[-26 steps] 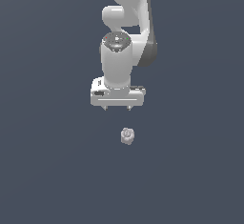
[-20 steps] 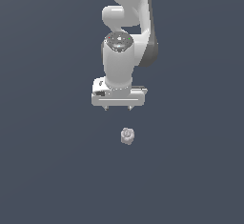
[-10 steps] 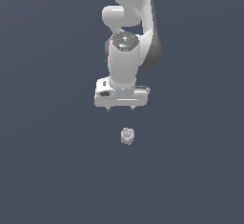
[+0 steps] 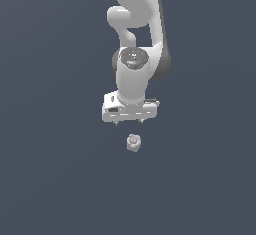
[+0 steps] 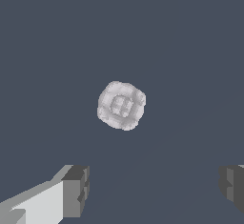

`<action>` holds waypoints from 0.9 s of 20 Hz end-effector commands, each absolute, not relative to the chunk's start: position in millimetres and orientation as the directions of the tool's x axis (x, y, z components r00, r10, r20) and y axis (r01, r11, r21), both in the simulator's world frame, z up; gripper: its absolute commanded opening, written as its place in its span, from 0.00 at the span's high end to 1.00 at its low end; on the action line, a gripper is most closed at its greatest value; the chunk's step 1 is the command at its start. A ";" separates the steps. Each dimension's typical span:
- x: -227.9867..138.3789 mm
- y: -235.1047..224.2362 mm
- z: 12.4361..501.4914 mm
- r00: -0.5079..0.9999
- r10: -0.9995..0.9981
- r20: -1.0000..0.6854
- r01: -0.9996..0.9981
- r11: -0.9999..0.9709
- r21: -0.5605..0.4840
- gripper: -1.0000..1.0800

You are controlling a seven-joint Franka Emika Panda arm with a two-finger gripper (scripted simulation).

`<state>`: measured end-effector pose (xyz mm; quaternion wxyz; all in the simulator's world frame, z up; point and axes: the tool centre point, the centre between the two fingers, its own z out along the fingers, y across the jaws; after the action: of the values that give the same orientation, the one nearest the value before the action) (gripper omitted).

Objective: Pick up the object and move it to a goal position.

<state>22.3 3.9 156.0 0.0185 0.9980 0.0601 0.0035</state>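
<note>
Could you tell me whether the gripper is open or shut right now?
Open: in the wrist view the gripper's two fingertips stand far apart, empty, and the object lies beyond them, untouched.

White arm comes down from the top of the exterior view, elbow bent, wrist pointing approx. straight down. End effector (image 4: 129, 123) hangs at the arm's low end, its wide white body level, w/ two short dark fingertips poking out under it. Wrist view: end effector (image 5: 155, 189) spread wide, one finger (image 5: 76, 190) w/ white body and grey pad, the other pad at the opposite frame edge. Big gap between them, nothing gripped.
</note>
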 end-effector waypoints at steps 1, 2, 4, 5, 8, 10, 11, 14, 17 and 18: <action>32.1 8.9 145.0 0.990 0.139 0.003 0.139 -0.990 0.030 0.04; 36.3 11.1 140.1 0.989 0.147 0.002 0.147 -0.989 0.027 0.04; 43.6 15.0 131.2 0.987 0.161 0.001 0.161 -0.987 0.020 0.04; 46.8 16.8 127.2 0.986 0.167 0.001 0.167 -0.986 0.017 0.04; 54.2 21.2 117.0 0.983 0.182 0.000 0.182 -0.983 0.009 0.04; 57.8 23.3 111.9 0.982 0.189 0.000 0.189 -0.982 0.005 0.04; 59.1 24.2 109.9 0.981 0.191 0.000 0.191 -0.981 0.004 0.04; 61.7 25.8 106.0 0.980 0.197 0.000 0.197 -0.980 0.001 0.04; 61.2 25.7 105.8 0.981 0.196 -0.001 0.196 -0.981 0.001 0.04; 61.2 25.7 105.4 0.981 0.196 -0.001 0.196 -0.981 0.001 0.04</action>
<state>61.0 25.7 105.5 0.0004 0.9951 0.0986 -0.0006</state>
